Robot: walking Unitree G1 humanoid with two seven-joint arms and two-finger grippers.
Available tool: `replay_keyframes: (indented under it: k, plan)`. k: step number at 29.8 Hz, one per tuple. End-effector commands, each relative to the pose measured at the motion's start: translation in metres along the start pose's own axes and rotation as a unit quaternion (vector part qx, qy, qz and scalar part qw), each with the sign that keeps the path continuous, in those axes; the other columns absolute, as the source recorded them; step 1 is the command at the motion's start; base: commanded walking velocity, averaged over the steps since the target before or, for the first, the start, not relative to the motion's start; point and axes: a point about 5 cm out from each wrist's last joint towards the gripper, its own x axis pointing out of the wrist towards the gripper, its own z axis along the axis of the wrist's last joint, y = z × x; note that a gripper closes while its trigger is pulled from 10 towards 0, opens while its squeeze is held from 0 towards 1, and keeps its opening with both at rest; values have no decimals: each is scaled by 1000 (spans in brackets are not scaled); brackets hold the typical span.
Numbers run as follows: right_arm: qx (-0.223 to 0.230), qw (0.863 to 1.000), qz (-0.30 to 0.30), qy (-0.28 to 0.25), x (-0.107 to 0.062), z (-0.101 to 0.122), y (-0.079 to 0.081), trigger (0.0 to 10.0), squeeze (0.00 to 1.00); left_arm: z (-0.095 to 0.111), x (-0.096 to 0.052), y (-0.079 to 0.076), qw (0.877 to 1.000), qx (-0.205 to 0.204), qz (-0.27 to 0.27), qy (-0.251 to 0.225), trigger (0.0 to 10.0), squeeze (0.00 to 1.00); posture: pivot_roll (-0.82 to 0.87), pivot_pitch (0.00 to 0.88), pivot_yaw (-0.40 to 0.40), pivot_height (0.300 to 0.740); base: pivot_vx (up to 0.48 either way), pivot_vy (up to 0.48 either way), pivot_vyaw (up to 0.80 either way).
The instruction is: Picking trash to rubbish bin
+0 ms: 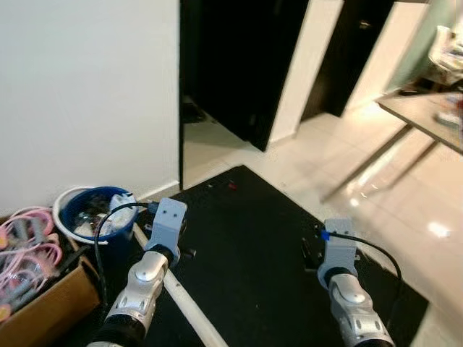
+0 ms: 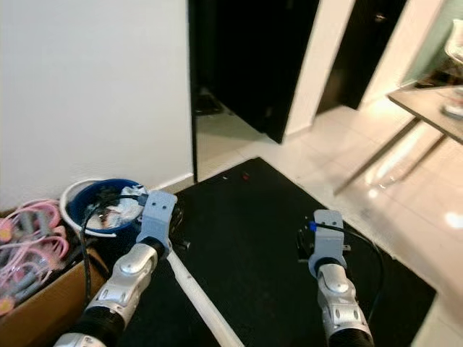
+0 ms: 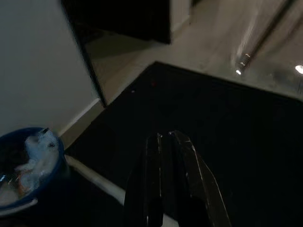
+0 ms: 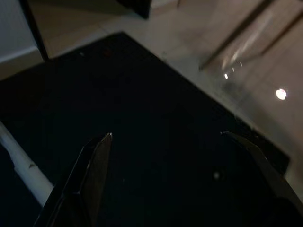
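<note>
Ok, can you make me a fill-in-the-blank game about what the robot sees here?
1. The bin with trash in it is colored ____.
2. The mat on the floor is colored ____.
3. The left hand has its fingers ____.
4. The right hand has its fingers ____.

Missing words: blue; black; shut; open

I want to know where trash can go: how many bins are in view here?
1. A blue bin, already holding crumpled trash, stands on the floor by the white wall, to the left of the left gripper and beside a cardboard box. Others may stand out of frame.
</note>
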Motion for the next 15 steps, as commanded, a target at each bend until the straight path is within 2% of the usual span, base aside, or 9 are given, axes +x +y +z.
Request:
replay_keyframes:
  k: [1, 7, 11, 12, 15]
  plan:
    - [-6, 1000, -4, -1, 0, -1, -5, 10000, 0, 0, 1, -5, 1000, 9, -13, 0, 10000, 0, -104, 0, -25, 740, 0, 0, -800]
    - [-6, 1000, 0, 1, -1, -4, -1, 10000, 0, -2, 0, -4, 1000, 18, -19, 1, 10000, 0, -95, 0, -13, 740, 0, 0, -800]
    - [-2, 1000, 10, -4, 2, 1, 7, 10000, 0, 5, 4, 2, 999, 30, -24, -1, 10000, 0, -88, 0, -6, 740, 0, 0, -800]
    - [4, 1000, 18, -10, 4, 5, 10, 10000, 0, 12, 7, 5, 999, 38, -27, -12, 10000, 0, -69, 0, -7, 740, 0, 0, -800]
    - [-3, 1000, 22, -10, 4, 3, 14, 10000, 0, 13, 9, 12, 1000, 29, -8, -7, 10000, 0, -63, 0, -3, 740, 0, 0, -800]
